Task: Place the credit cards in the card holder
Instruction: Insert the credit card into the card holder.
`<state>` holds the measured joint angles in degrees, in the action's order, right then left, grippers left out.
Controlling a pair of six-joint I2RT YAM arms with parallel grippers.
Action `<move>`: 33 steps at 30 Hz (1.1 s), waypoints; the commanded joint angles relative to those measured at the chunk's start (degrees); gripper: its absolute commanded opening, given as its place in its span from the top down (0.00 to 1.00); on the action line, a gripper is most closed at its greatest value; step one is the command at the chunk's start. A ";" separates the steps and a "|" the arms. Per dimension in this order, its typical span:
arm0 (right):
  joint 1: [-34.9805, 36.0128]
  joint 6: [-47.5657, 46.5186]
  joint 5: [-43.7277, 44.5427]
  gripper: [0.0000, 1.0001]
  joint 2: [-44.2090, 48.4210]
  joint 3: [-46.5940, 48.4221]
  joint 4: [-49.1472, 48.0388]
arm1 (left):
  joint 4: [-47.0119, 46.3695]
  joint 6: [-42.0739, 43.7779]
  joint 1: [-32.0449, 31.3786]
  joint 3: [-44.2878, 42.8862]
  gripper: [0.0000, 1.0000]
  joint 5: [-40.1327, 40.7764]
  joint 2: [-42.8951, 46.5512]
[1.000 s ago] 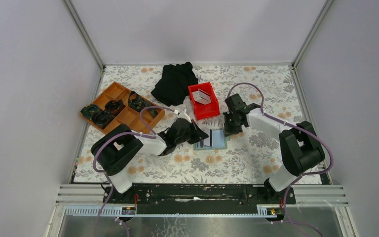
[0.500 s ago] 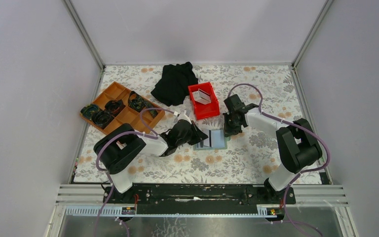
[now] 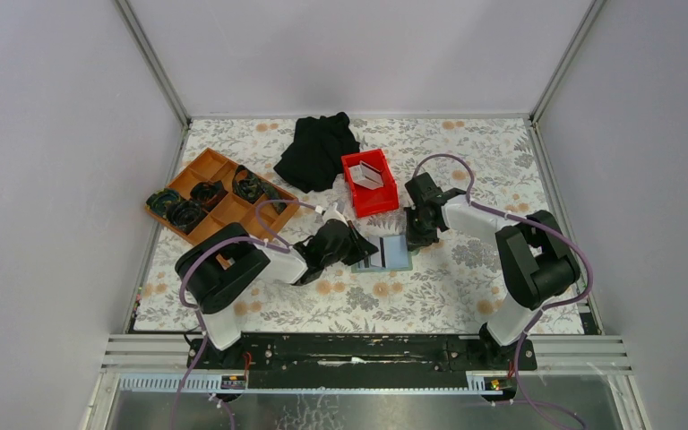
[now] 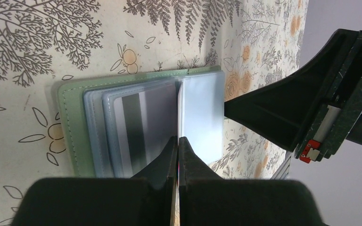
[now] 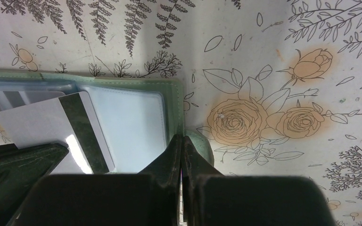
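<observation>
The card holder [image 3: 396, 254] lies open on the floral cloth, green rim [image 4: 70, 122] around pale sleeves. My left gripper [image 3: 363, 249] is shut on a white credit card [image 5: 37, 125] with a dark stripe. The card reaches over the holder's left half, and its thin edge runs out from between the tips [image 4: 177, 139]. My right gripper [image 3: 415, 239] is shut, its tips [image 5: 181, 138] down at the holder's right edge by the round green tab [image 5: 201, 143]. More credit cards [image 3: 367, 174] stand in the red bin [image 3: 378, 199].
An orange compartment tray [image 3: 199, 170] with dark items sits at the back left. A black cloth [image 3: 318, 150] lies behind the red bin. Metal rails [image 3: 537, 161] border the mat on both sides.
Both arms have shifted slightly toward the card holder. The grippers stay shut and the card stays over the holder.
</observation>
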<state>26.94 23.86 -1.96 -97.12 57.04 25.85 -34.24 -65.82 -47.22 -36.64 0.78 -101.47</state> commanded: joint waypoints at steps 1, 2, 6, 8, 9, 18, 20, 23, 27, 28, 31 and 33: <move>-0.06 0.55 1.43 1.00 -0.63 0.31 -1.15 | -3.12 -1.56 -0.41 -0.99 1.00 2.55 -1.53; -0.09 0.60 1.43 1.00 -0.79 0.20 -1.15 | -3.46 -1.92 -0.41 -0.93 1.00 2.55 -1.72; -0.12 0.67 1.43 1.00 -1.23 -0.14 -1.39 | -4.36 -3.11 -0.46 -0.89 1.00 2.32 -2.73; -0.11 0.66 1.43 1.00 -1.38 -0.26 -1.41 | -4.74 -3.55 -0.43 -0.72 1.00 2.29 -3.18; -0.06 0.68 1.49 1.00 -1.44 -0.21 -1.41 | -4.97 -3.75 -0.43 -0.59 1.00 2.26 -3.32; -0.07 0.58 1.93 1.00 -2.23 -0.11 -1.08 | -5.93 -4.41 -0.44 0.29 1.00 1.43 -4.26; -0.12 0.55 1.96 1.00 -2.44 0.09 -0.98 | -5.40 -4.27 -0.56 0.59 1.00 1.27 -3.98; -0.13 0.53 1.96 1.00 -2.74 0.40 -0.89 | -4.81 -4.14 -0.74 1.89 1.00 1.35 -3.37; -0.13 0.48 1.96 1.00 -3.43 0.49 -1.06 | -4.34 -4.03 -1.22 3.25 1.00 1.09 -2.51; -0.08 0.56 1.96 1.00 -3.62 0.53 -1.14 | -4.16 -3.86 -1.45 3.39 1.00 1.03 -2.42; -0.05 0.57 1.74 1.00 -4.01 0.63 -1.30 | -3.78 -3.79 -2.17 3.77 1.00 1.08 -2.37; 0.01 0.70 1.69 1.00 -4.18 0.71 -1.32 | -3.82 -3.88 -2.42 3.33 1.00 0.81 -2.95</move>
<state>26.87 23.88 -2.02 -98.50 57.67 26.17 -40.12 -70.67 -48.36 -34.35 1.56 -103.85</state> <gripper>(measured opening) 0.011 0.011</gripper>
